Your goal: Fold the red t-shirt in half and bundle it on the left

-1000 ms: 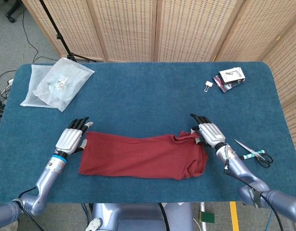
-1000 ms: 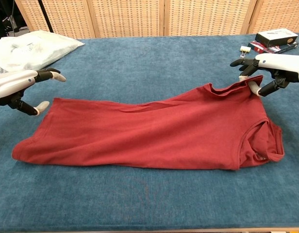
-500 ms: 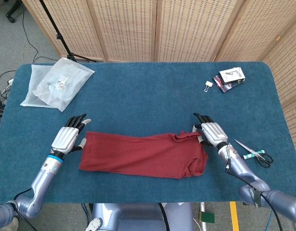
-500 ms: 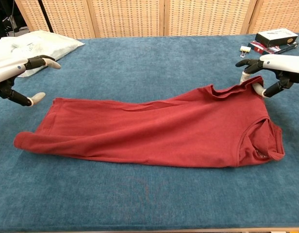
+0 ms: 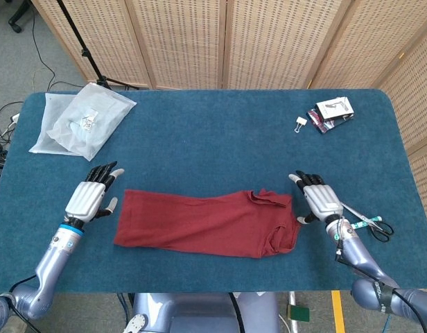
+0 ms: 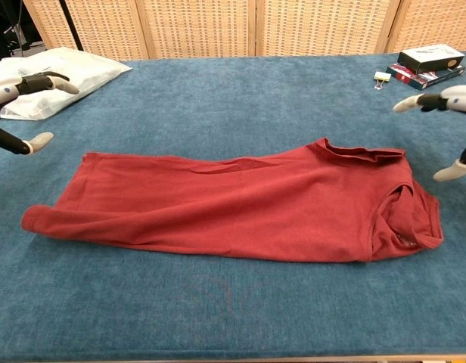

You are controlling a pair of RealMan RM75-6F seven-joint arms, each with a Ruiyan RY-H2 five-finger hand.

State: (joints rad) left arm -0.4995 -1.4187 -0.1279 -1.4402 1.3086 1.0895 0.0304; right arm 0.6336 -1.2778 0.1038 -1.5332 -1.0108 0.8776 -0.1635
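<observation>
The red t-shirt (image 5: 206, 223) (image 6: 233, 200) lies flat on the blue table, folded lengthwise into a long strip, its collar and sleeve end at the right. My left hand (image 5: 89, 197) (image 6: 13, 94) hovers open just left of the shirt's hem end, fingers spread, clear of the cloth. At the opposite end my right hand (image 5: 317, 200) (image 6: 448, 121) is open too, a little right of the collar and apart from it. Neither hand holds anything.
A clear plastic bag (image 5: 82, 119) (image 6: 48, 76) lies at the back left. A binder clip (image 5: 301, 123) (image 6: 382, 77) and a small box (image 5: 331, 112) (image 6: 430, 59) sit at the back right. Scissors (image 5: 369, 223) lie right of my right hand.
My right hand has let go of the collar and drawn away to the right. The left hand has moved up. The collar edge has dropped flat.
</observation>
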